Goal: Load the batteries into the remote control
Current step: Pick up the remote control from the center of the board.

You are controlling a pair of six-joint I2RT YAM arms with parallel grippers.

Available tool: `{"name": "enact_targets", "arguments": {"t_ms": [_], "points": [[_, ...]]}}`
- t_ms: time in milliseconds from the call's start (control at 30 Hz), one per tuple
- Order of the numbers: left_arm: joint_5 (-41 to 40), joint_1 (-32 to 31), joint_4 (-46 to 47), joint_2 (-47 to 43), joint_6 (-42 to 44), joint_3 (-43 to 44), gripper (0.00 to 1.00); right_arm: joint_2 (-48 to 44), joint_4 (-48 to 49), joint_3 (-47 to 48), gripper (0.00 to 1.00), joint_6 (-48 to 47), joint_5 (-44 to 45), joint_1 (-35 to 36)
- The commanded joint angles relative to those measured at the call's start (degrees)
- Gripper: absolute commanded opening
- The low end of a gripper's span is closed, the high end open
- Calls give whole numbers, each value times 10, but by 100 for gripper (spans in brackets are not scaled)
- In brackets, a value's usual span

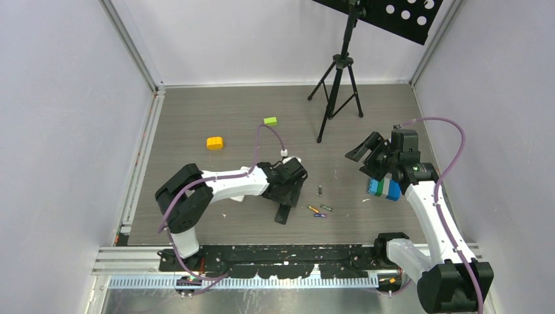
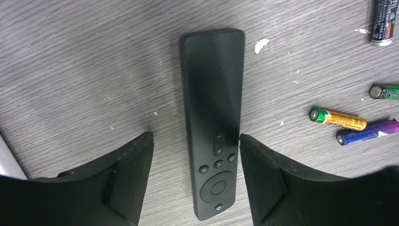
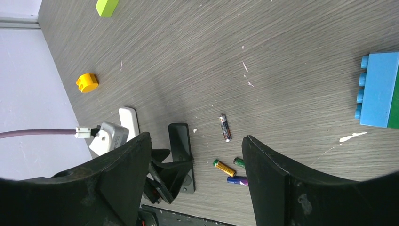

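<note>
The black remote control point(image 2: 214, 108) lies flat on the table with its buttons up; it also shows in the top view point(image 1: 284, 213) and the right wrist view point(image 3: 180, 143). My left gripper point(image 2: 195, 139) is open, low over the remote, one finger on each side of its button end, touching nothing. To the right of the remote lie a dark grey battery point(image 2: 383, 21), a green battery point(image 2: 385, 92), a yellowish battery point(image 2: 338, 118) and a blue-purple battery point(image 2: 367, 132). My right gripper point(image 1: 365, 156) is open and empty, raised above the table to the batteries' right.
A blue and green toy brick point(image 1: 385, 188) lies under my right arm. A yellow block point(image 1: 214, 142) and a green block point(image 1: 270, 121) lie further back. A black tripod point(image 1: 337, 85) stands at the back. Walls enclose the table on three sides.
</note>
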Motion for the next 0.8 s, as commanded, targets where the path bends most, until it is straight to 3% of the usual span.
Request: {"name": "enact_targets", "arguments": {"t_ms": [0,267,367,533,667,767], "points": [[-48,-16,-33,23,-34,33,67,0,25,-4,75,6,-6,2],[-48,-21,-43,46,-45,57,64,-8,22,-10,75,3,-6,3],[-54,-21,-44,47,-42,58,52,-8,22,-9,75,3,-6,3],[-54,-20,-51,51,-18,76,20,-8,21,-7,75,1,-10,3],[-30,-17,-61,41,33,107,16,-7,35,-15,74,-4,-41,3],[30,-2,-53,13,78,123,14,-6,87,-40,74,15,-97,10]]}}
